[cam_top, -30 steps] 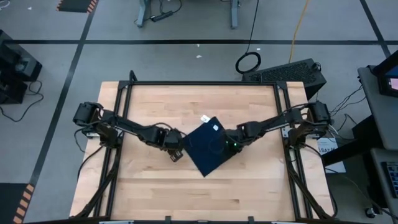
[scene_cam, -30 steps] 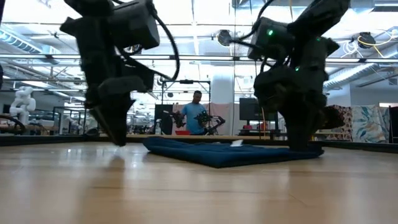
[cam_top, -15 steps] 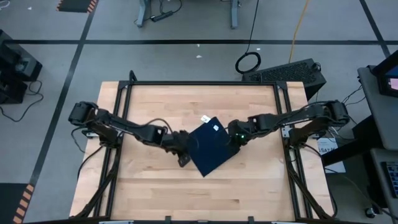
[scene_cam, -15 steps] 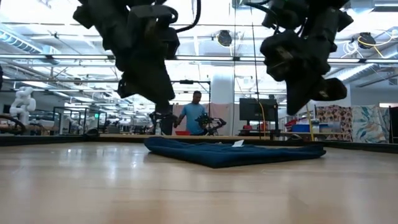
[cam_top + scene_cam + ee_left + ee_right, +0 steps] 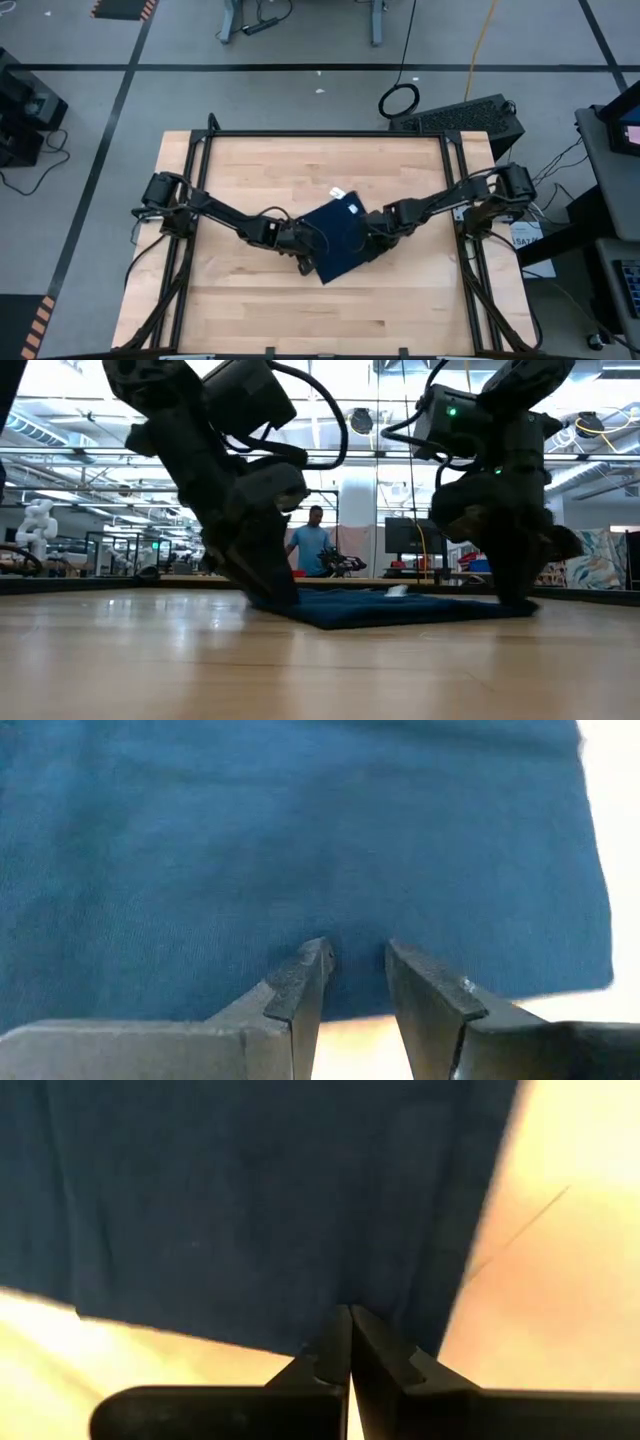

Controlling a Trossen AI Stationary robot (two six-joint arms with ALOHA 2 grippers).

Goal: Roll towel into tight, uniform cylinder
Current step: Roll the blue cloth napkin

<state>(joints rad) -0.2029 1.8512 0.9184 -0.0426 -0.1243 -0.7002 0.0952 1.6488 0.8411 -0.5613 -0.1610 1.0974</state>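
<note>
Clearly limp and light, the towel point(image 5: 337, 241) is lying flat at the high view's centre. The left gripper point(image 5: 355, 982), jaws half-spread, and right gripper point(image 5: 349, 1342), jaws pressed together, are meeting opposite edges; pinching 2 corners suits it best.

The towel point(image 5: 335, 243) lay flat near the middle of the table point(image 5: 250, 160), tilted like a diamond, low enough to pass over. Both arms blocked its sides: the left gripper point(image 5: 304, 262) pressed at its left edge, the right gripper point(image 5: 373, 236) at its right edge. The far strip of the surface, the whole near strip and all four corners stood bare. Black rails point(image 5: 195, 165) ran along the left, right and far edges.
</note>
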